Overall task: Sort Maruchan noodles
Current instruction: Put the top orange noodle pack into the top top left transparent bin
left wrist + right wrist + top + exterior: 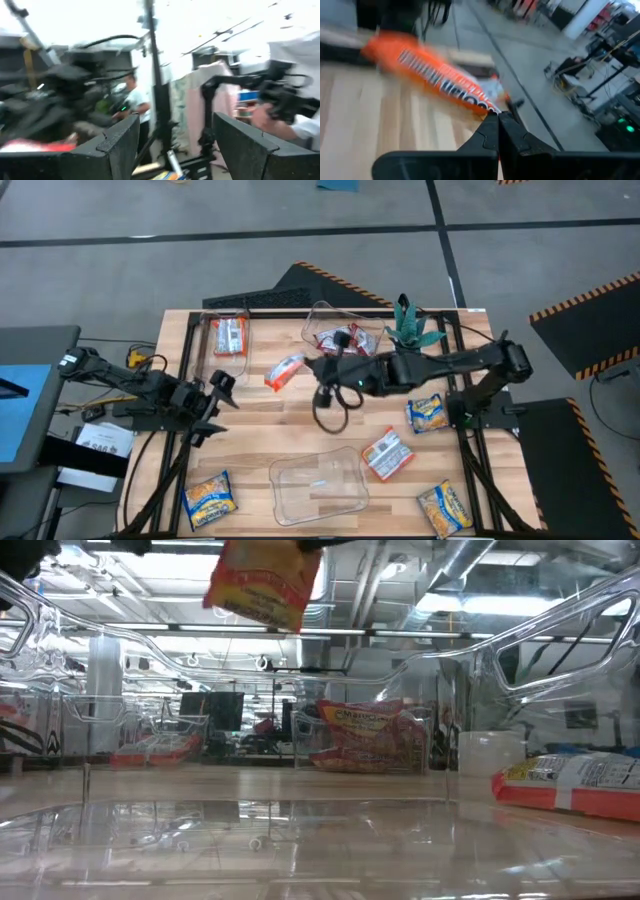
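Observation:
My right gripper (318, 370) reaches over the table's middle and is shut on an orange noodle packet (285, 372). The packet also shows in the right wrist view (435, 80) and high up in the low view (262, 580). My left gripper (222, 392) hangs open and empty over the table's left part, its fingers wide apart in the left wrist view (172, 125). Other packets lie flat on the table: yellow-and-blue ones (428, 412) (445, 507) (210, 498) and a red-and-white one (387, 455). My right gripper pinches the orange packet by one end (487, 107) between its two shut fingers. The packet stretches away from the fingertips toward the table's left. It is lifted clear of the table, tilted, with its free end hanging lower (255, 615).
A clear bin at the far left (205, 350) holds a red-and-white packet (230, 335). A clear bin at the far middle (322, 315) holds red packets (345, 338). A third clear bin (285, 500) stands near the front edge. A green plant (410, 325) stands at the far right.

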Controlling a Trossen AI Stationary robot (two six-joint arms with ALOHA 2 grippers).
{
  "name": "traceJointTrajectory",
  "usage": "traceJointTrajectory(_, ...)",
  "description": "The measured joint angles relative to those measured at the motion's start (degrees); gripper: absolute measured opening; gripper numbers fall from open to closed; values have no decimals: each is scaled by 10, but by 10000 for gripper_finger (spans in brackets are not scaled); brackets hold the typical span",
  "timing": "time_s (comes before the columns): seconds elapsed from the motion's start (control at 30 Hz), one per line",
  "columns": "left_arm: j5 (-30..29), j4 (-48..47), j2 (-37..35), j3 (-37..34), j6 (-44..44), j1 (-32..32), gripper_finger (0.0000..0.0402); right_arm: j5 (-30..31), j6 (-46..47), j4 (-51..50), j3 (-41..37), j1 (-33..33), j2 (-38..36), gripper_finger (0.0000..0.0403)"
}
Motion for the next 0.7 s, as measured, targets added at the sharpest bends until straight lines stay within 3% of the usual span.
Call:
traceJointTrajectory(0.1,26,14,-4,0,23,-18,240,-25,-15,29,-3,-28,12,17)
traceJointTrajectory(0.27,12,21,-17,0,66,-57,240,-76,-20,91,3,-69,48,17)
traceJointTrajectory(0.7,-13,34,-17,0,83,-97,240,-149,-17,110,216,-120,246,17)
